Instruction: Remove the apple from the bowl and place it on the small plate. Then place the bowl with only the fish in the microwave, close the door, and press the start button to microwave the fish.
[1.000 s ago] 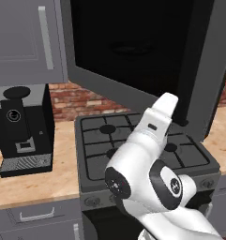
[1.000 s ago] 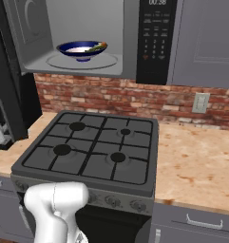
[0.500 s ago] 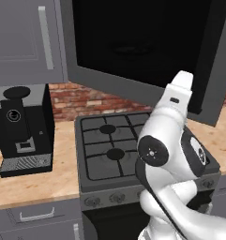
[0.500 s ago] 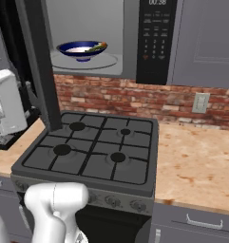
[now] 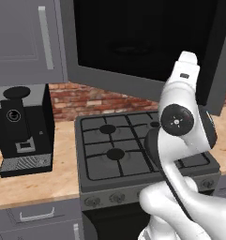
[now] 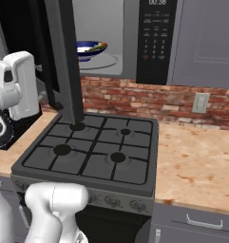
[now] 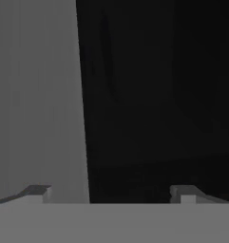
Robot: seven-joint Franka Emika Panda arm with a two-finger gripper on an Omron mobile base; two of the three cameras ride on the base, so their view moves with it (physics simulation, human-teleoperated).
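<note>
"While the door (image 6: 63,57) hangs half open, where is the bowl (image 6: 90,49)?"
"Inside the microwave (image 6: 135,40), with the fish (image 6: 99,47) in it."
"And the gripper (image 7: 111,192)?"
"Wide open, right against the door, holding nothing."

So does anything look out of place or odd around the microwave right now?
Nothing is spilled or damaged. The door is only partly closed, its edge hanging over the stove. The bowl sits upright on the turntable with the fish over its rim.
</note>
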